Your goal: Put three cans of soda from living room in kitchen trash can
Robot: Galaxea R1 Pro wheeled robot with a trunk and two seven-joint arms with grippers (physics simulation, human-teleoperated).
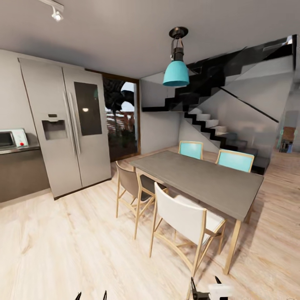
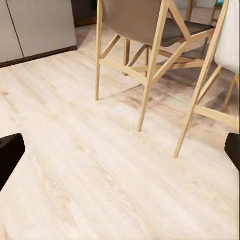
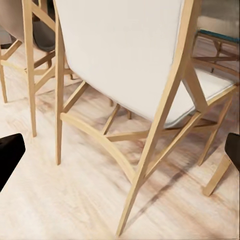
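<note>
A: What does the head view give?

B: A grey table (image 1: pixel 204 181) on a pale plank floor (image 1: pixel 62 250), taken here as the landmark. A white chair (image 1: pixel 185 218) and a brown chair (image 1: pixel 133 187) stand at its near side, two teal chairs (image 1: pixel 235 160) at its far side. A teal lamp (image 1: pixel 176 73) hangs above it. Left of the table stands a steel fridge (image 1: pixel 68 125), and further left a dark counter (image 1: pixel 21 171) with a microwave (image 1: pixel 6 139) on it. Behind the table a black-and-white stair (image 1: pixel 216 125) climbs. This is the kitchen; no cans or bin are in sight.

A: And the left wrist view?

B: The left gripper (image 2: pixel 120 155) has its dark fingertips (image 2: pixel 10 152) at opposite edges of the picture, wide apart, nothing between them but floor. Beyond stand the brown chair's legs.

A: The right wrist view?

B: The right gripper (image 3: pixel 120 150) is likewise spread, fingertips (image 3: pixel 10 150) far apart and empty. It faces the white chair's back, close by, with the table's side beyond.
</note>
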